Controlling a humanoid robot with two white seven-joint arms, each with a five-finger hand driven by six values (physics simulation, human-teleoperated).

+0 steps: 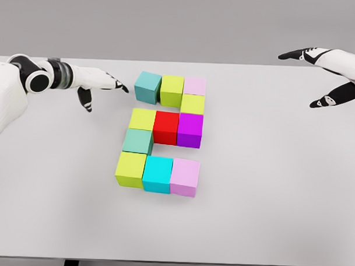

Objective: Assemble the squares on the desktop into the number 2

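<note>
Smooth, matte cubes with sharp edges stand on a plain light-grey counter [269,189] at the frame's centre, touching side to side in the form of a "2". There are ten in all.

Top row: teal cube [147,87], lime cube [172,90], pale pink cube [195,86]. Below the pink one: a yellow-green cube [192,104]. Middle row: yellow cube [142,119], red cube [165,127], magenta cube [190,130]. Lower left: sea-green cube [137,141]. Bottom row: olive-yellow cube [130,169], cyan cube [158,174], lilac cube [184,177].

Left hand [100,83], upper left, glossy white with black fingertips: fingers extended, holding nothing, tips just beside the teal cube. Right hand [325,77], upper right: fingers spread wide, holding nothing, well apart from the cubes.
</note>
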